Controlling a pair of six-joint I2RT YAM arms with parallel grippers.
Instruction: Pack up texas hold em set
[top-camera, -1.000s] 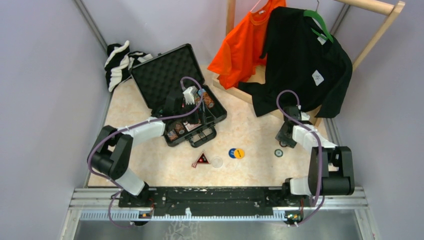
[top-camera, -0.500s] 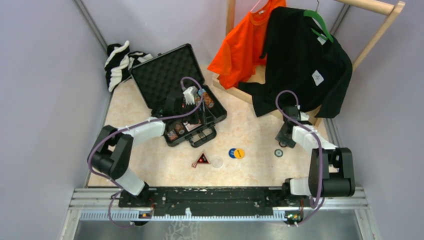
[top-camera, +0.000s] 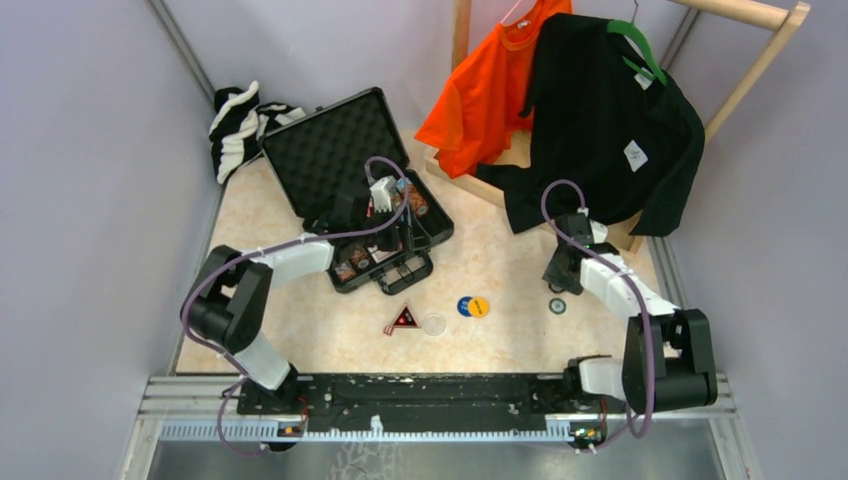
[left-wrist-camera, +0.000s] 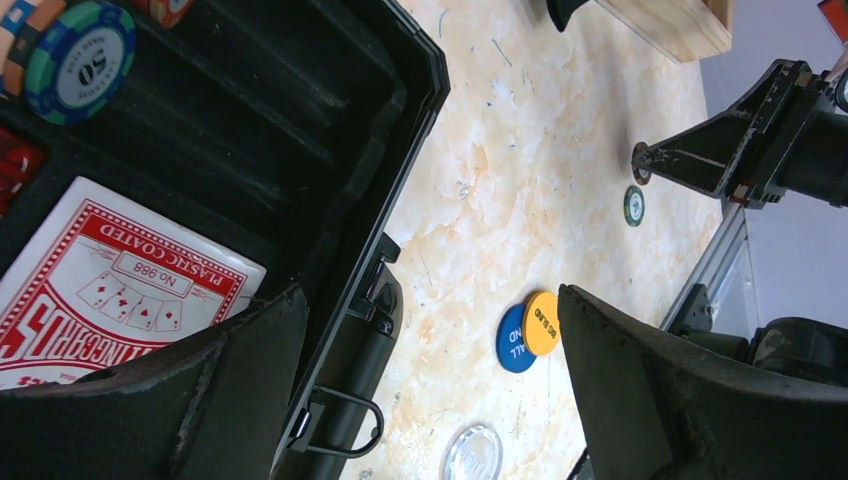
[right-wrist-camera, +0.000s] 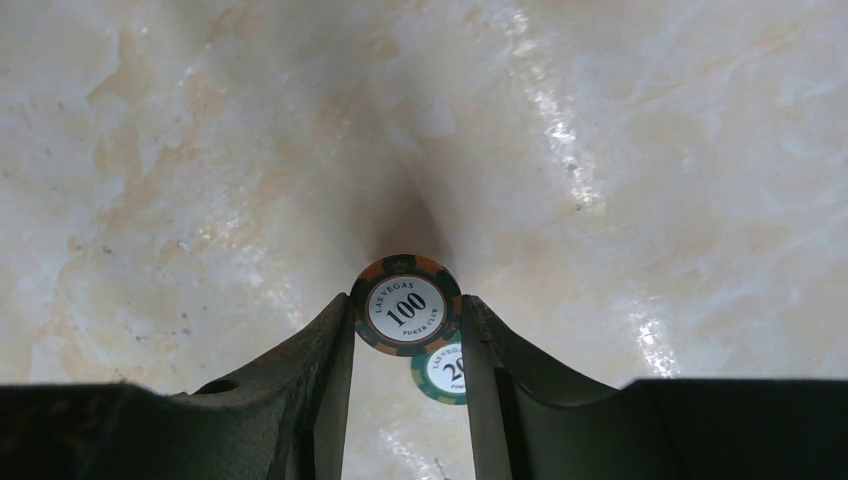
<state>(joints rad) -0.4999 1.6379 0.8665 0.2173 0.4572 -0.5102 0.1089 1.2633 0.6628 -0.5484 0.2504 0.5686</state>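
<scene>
Right gripper (right-wrist-camera: 407, 312) clamped on round orange-green chip (right-wrist-camera: 405, 303) marked "LAS VEGAS 100", left gripper (left-wrist-camera: 430, 300) spread apart, red card deck (left-wrist-camera: 110, 290) printed "PLASTIC COATED No.988"

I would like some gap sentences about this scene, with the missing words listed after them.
The right arm has its jaws shut on a chip marked ___.
The card deck in the briefcase is ___ and white.
The blue disc touches a ___ disc.
Missing: 100; red; yellow.
</scene>
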